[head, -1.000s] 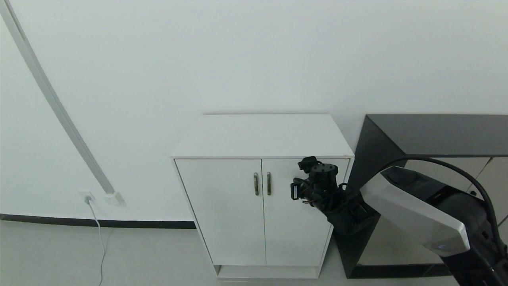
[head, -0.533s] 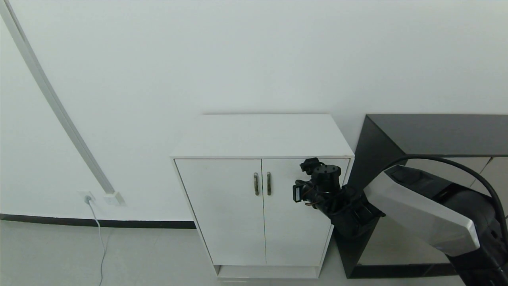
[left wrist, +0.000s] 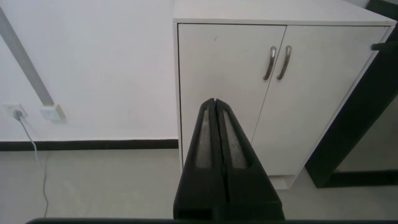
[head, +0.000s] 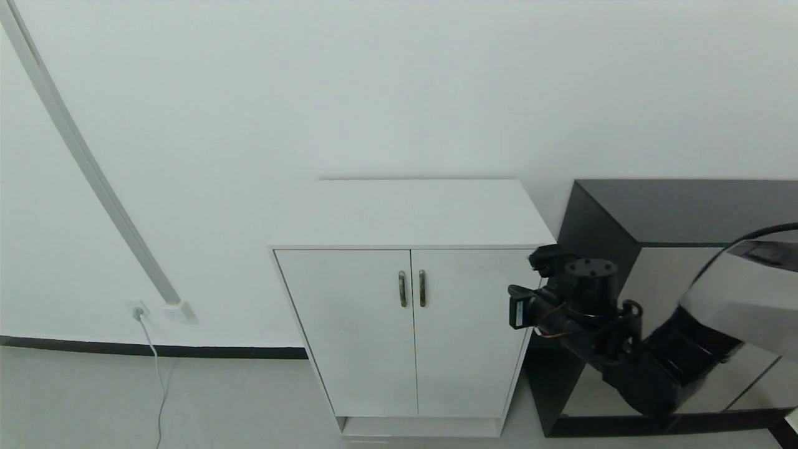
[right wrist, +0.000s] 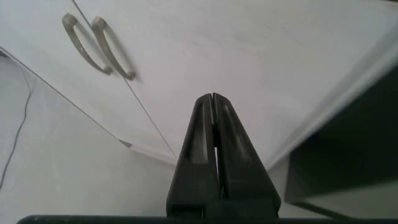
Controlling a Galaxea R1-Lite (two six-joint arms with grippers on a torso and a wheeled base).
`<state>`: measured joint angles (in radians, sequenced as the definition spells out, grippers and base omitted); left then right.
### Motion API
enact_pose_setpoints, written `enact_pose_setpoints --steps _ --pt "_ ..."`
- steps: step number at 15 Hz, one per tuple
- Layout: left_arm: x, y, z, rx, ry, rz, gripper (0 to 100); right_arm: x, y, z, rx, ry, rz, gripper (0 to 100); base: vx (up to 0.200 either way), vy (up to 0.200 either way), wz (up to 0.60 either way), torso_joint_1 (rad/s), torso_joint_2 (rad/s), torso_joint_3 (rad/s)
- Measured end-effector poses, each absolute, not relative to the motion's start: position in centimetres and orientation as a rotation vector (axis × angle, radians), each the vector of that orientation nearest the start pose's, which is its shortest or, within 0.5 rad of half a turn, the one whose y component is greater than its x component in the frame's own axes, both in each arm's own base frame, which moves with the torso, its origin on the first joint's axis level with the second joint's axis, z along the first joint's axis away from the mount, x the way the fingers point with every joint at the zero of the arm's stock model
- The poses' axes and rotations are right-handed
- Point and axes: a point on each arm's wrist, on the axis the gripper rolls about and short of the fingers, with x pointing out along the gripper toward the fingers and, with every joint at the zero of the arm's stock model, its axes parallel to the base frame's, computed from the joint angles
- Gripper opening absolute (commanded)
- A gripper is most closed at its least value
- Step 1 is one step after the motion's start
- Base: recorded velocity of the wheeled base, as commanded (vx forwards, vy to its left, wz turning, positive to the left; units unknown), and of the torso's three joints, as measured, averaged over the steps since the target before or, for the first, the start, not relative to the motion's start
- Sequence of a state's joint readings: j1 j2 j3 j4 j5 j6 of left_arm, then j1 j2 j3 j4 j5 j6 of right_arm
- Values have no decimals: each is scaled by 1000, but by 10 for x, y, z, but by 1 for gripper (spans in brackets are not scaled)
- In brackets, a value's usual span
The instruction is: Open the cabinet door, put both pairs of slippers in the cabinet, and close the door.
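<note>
Cabinet [head: 374, 312] stands shut on grey floor [head: 218, 399] against white wall [head: 399, 93].

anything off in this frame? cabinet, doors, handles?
Nothing stands out. The cabinet stands square, left door and right door shut flush, the handles upright side by side at the centre seam. No damage or spill visible. The right gripper is shut, in front of the right door, apart from it.

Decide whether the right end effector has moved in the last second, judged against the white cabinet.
Yes. In the head view, the right end effector has shifted to the robot's right, off the right door of the white cabinet to its right edge.
</note>
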<state>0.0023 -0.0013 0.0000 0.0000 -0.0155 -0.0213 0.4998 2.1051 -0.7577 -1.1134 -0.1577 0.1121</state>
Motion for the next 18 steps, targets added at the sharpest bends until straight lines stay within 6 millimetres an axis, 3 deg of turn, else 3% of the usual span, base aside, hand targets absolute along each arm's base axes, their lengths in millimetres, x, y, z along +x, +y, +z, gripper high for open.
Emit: enact_pose_setpoints --steps 4,9,13,18 --pt "-23 0 75 -21 -1 -12 0 261 107 103 19 259 229 0 0 0 0 0 0 0" --pt "-23 0 75 -21 -1 -13 0 194 29 112 -28 260 5 0 0 0 0 0 0 0" --pt "-23 0 75 -21 -1 -13 0 147 11 113 -30 273 -52 0 0 0 0 0 0 0" --pt "-23 0 75 -22 -1 -13 0 88 7 104 -46 430 50 0 0 0 0 0 0 0"
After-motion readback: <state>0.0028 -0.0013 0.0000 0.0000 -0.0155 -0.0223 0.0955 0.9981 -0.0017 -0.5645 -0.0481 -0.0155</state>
